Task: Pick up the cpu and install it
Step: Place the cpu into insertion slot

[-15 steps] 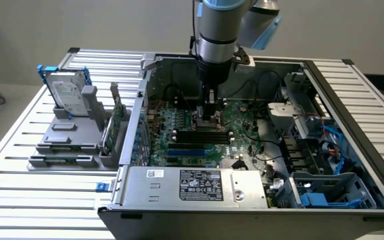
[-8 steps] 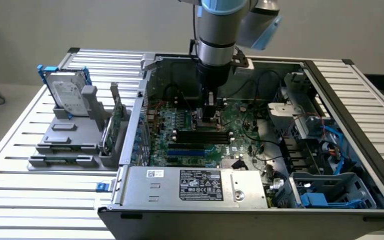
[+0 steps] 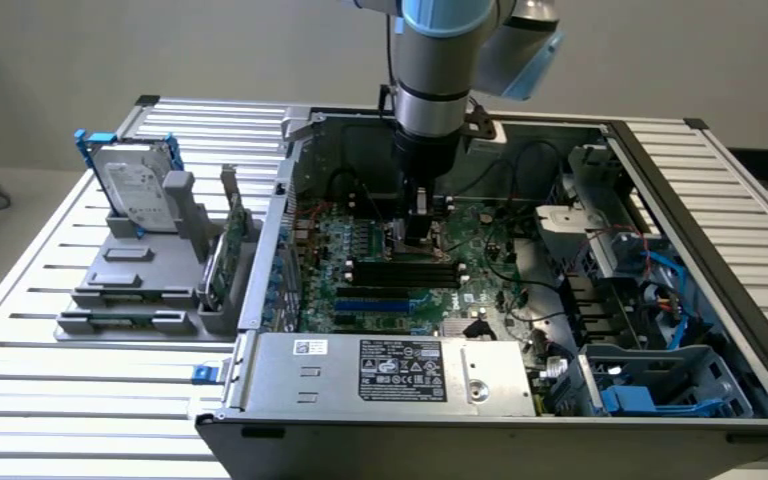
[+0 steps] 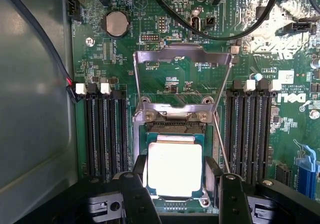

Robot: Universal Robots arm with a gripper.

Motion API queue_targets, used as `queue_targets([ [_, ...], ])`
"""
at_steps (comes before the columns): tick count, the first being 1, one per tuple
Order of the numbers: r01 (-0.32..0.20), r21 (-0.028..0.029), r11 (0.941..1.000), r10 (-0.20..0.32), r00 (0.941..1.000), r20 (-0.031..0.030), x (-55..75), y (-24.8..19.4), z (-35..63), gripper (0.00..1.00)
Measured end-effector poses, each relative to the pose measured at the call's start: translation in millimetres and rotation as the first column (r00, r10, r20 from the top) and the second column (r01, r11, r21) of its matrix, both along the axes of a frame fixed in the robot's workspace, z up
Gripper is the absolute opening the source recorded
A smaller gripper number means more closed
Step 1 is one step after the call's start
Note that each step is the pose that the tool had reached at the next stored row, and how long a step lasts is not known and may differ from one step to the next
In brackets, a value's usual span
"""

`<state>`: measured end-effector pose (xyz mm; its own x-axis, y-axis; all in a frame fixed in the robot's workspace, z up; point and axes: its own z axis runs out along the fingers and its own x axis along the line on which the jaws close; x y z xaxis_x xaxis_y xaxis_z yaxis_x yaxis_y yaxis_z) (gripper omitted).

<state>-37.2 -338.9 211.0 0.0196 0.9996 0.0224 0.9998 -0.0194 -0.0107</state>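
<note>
Slatted aluminium tabletop (image 3: 77, 395) before a plain pale wall. Exterior view: an open grey metal computer case (image 3: 357, 440) lies across the tabletop's middle. Near the tabletop's edge at the exterior view's left, a grey plastic fixture (image 3: 131, 280) carries an upright silver hard drive in a blue frame (image 3: 137, 180). The silver-and-blue robot arm (image 3: 431, 80) reaches straight down into the case, its black hand (image 3: 418, 225) low over the green motherboard (image 3: 491, 240).

Wrist view: the hand (image 4: 176, 165) pinches the cpu (image 4: 175, 166), a small flat square chip with a shiny silver top, one black finger (image 4: 140, 171) against each opposite edge. The cpu sits within the dark metal-framed socket (image 4: 170, 115), whose hinged silver retaining plate (image 4: 182, 54) stands open. Black memory slots (image 4: 105, 134) flank the socket on both sides.
</note>
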Motion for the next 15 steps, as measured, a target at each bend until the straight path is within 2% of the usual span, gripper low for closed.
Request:
queue_targets([
  [9, 0.0, -0.0004, 1.0, 0.0, 1.0, 0.0067, 0.0, 0.0, -6.5, 0.54],
  [15, 0.0, -0.0006, 1.0, 0.0, 1.0, 0.0077, 0.0, 0.0, -8.7, 0.54],
])
